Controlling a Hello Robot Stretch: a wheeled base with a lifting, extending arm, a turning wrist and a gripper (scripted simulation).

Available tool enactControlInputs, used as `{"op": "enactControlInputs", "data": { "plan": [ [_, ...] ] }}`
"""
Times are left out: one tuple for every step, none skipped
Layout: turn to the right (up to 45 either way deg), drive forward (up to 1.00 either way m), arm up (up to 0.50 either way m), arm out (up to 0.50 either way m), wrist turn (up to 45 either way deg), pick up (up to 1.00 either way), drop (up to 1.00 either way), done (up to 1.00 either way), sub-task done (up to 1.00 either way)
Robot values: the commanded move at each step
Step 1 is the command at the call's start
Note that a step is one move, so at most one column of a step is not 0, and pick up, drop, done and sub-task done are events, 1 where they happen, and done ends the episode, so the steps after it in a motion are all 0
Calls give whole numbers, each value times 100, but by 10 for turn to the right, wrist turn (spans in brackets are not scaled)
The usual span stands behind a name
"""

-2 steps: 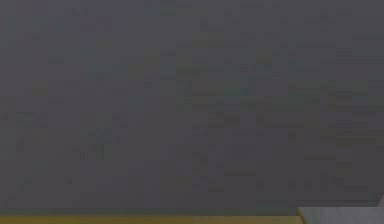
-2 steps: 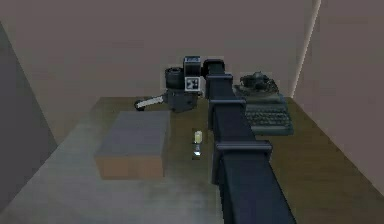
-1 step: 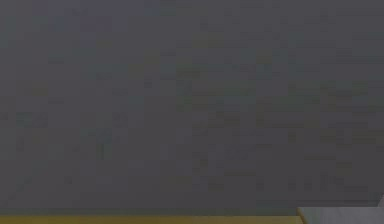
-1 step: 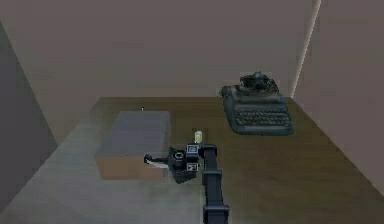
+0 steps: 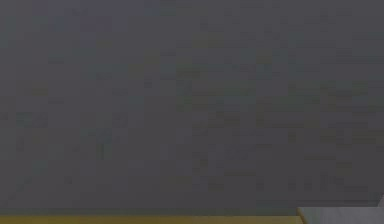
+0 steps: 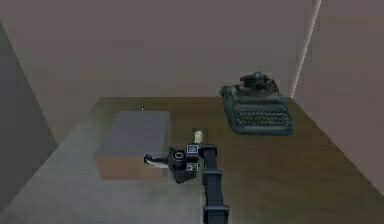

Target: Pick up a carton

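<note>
Where the gripper (image 6: 152, 160) meets the carton (image 6: 128, 140), its hold cannot be read

Although the arm (image 6: 213, 190) rises plainly from the near edge of the arm side view, its far end is hard to read. The gripper's dark body and thin fingers lie against the right side of the grey, box-shaped carton. Whether they touch it or merely stand before it cannot be told, nor whether the gripper holds anything. The carton rests on the left half of a brown wooden table (image 6: 300, 170), its near face in shadow. Just behind the two white marker squares (image 6: 190, 151) stands a small pale upright thing (image 6: 198, 135), too small to name. Far right on the table sits a dark typewriter (image 6: 258, 105), well apart from the carton. The forward view gives a dark grey wall (image 5: 190, 100) and a thin yellowish strip (image 5: 150, 217) along the bottom. A pale grey corner (image 5: 342, 214) is cut off at the lower right; what it belongs to is unclear.
</note>
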Motion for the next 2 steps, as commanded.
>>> {"op": "enactControlInputs", "data": {
  "plan": [
    [0, 0, 10, 0, 0, 0, 0, 0, 0],
    [0, 0, 0, 0, 0, 0, 0, 100, 0]
  ]
}}
